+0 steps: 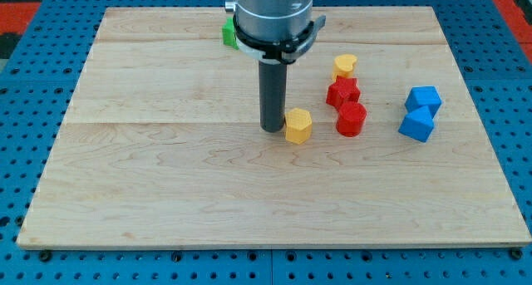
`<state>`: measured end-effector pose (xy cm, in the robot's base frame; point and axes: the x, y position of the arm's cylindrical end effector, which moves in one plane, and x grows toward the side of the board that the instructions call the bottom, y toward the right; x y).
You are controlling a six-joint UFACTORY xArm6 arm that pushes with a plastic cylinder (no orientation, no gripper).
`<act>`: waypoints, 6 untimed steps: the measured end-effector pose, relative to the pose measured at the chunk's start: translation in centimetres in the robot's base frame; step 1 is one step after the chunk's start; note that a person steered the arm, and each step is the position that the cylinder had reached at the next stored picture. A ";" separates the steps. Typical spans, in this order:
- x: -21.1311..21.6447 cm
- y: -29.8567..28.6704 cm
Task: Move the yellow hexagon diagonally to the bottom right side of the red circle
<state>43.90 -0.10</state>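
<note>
Yellow hexagon point(298, 125) sits just left of red circle point(352, 119), near board centre. My tip point(272, 129) touches its left side, placed for a rightward-downward push. No pincer fitted, only the rod. Red star point(342, 92) lies above the circle.

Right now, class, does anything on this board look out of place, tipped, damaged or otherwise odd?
Nothing stands out. The blocks lie flat on the wooden board, undamaged. My tip sits just to the view's left of the yellow hexagon. The green block is partly hidden behind the arm, so its state is unclear.
</note>
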 end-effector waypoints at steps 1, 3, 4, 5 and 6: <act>-2.9 0.4; 7.9 6.1; 10.4 9.0; 6.8 6.5; 5.0 8.4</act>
